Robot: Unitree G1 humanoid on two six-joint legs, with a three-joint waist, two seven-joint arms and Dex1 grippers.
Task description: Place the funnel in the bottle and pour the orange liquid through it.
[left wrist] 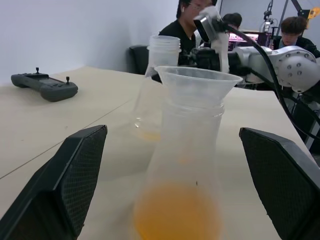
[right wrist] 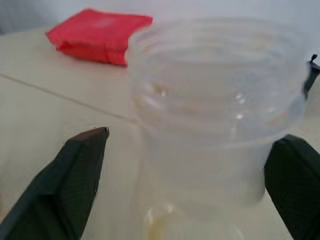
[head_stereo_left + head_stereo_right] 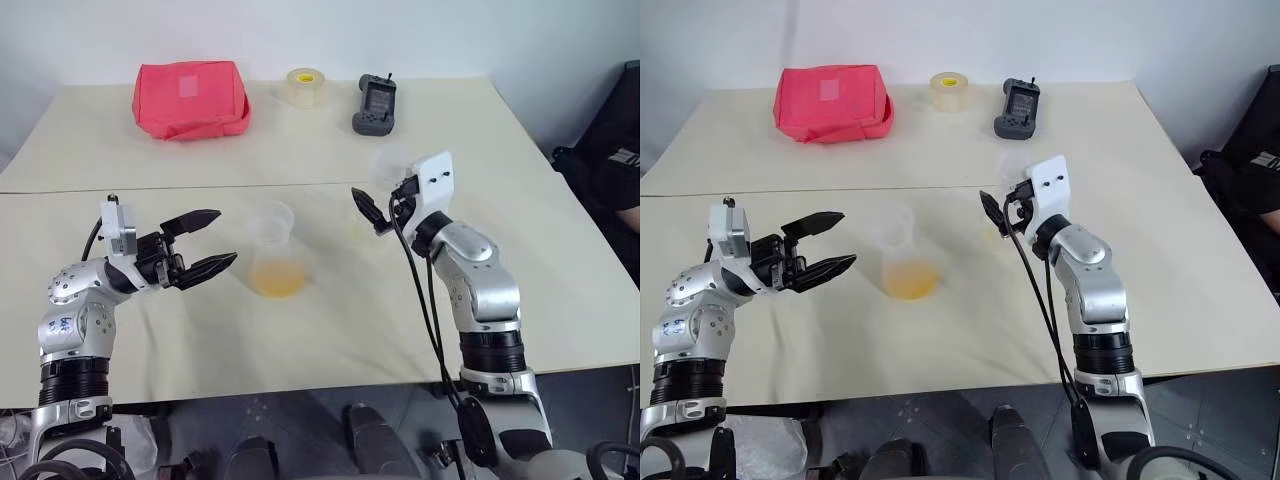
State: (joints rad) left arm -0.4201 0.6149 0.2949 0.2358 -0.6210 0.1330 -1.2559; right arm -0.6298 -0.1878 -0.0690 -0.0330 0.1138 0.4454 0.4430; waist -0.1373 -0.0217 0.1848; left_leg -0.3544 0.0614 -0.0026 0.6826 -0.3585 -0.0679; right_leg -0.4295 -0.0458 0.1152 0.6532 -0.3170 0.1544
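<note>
- Black fingers of our left gripper gape wide, empty, beside the bottle holding orange liquid, funnel seated in its neck.
- Our right gripper stands open around a clear bottle.
- All rests on a beige table; people sit behind.

No writing, label, brand, number or sign can be read anywhere in these views. The red fabric pouch, lying well beyond both sets of jaws, carries a pale rectangular patch, but nothing on it is legible. The dark grey handheld controller, also far past the jaws, has a screen whose contents are too small to make out. A person's black sleeve at the edge, off to the right jaws' outer side, bears pale markings that stay unreadable.
</note>
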